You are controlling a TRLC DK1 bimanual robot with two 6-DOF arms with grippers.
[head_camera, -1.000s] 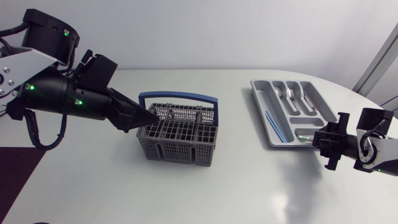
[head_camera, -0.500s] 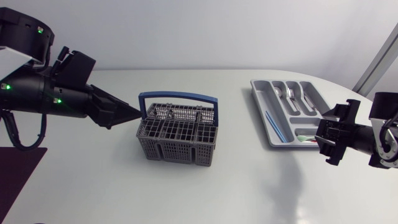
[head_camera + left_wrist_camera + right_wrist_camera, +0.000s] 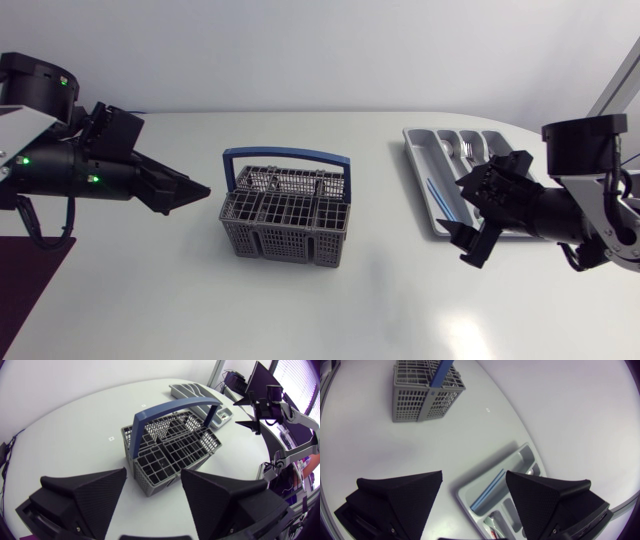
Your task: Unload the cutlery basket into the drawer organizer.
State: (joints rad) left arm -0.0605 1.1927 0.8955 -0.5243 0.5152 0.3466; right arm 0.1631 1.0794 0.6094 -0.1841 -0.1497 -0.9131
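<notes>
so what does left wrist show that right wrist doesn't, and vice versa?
Only left wrist: the left gripper, open, and a look down into the cells of the cutlery basket just ahead of it. Only right wrist: a blue piece lying in the long slot of the drawer organizer, ahead of the open right gripper. Both: basket, organizer and right gripper, though left wrist sees that gripper from outside, to the right of the organizer.

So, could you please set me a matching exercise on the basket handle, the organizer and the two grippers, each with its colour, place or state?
Things: 1 basket handle; 2 organizer; 3 left gripper; 4 right gripper.
Matches: A holds cutlery; B blue; C open, by the organizer; D open, beside the basket.
Pairs: 1-B, 2-A, 3-D, 4-C.
</notes>
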